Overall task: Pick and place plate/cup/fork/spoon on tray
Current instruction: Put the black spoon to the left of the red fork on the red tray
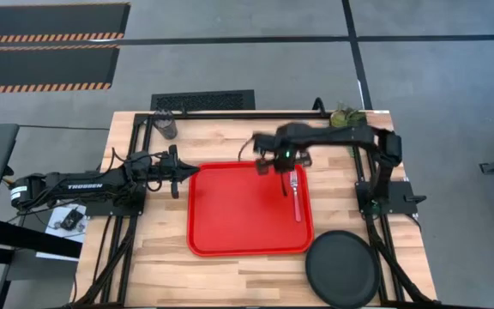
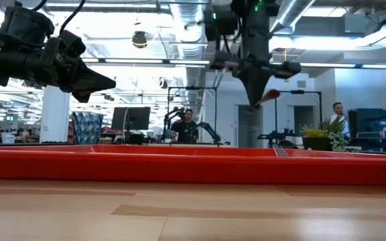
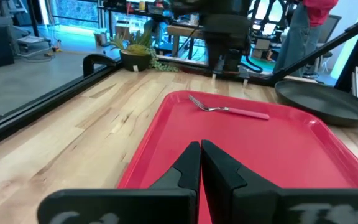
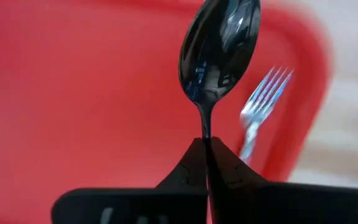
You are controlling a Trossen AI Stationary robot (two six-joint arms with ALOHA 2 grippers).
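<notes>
Because the spoon (image 4: 219, 53) is pinched only at the neck of its handle, bowl pointing away from the right claw (image 4: 207, 144), it could pivot or slip before release; a drop from this height might bounce it onto the fork (image 1: 295, 194), which lies just beside it on the tray (image 1: 230, 215), near the tray's right rim. Judgement: lower before opening, and set down clear of the fork.

Spoon position: in the air above the tray's far right part, not touching it.

Right arm reaches in from the bench's right edge, elbow bent, claw pointing down, clamped tight on the handle.

Left claw (image 3: 201, 163) hovers at the tray's left rim, fingers pressed together, empty.

Plate (image 1: 342, 269) sits at the bench's near right corner, off the tray. Cup (image 1: 167, 126) stands near the far left corner.
</notes>
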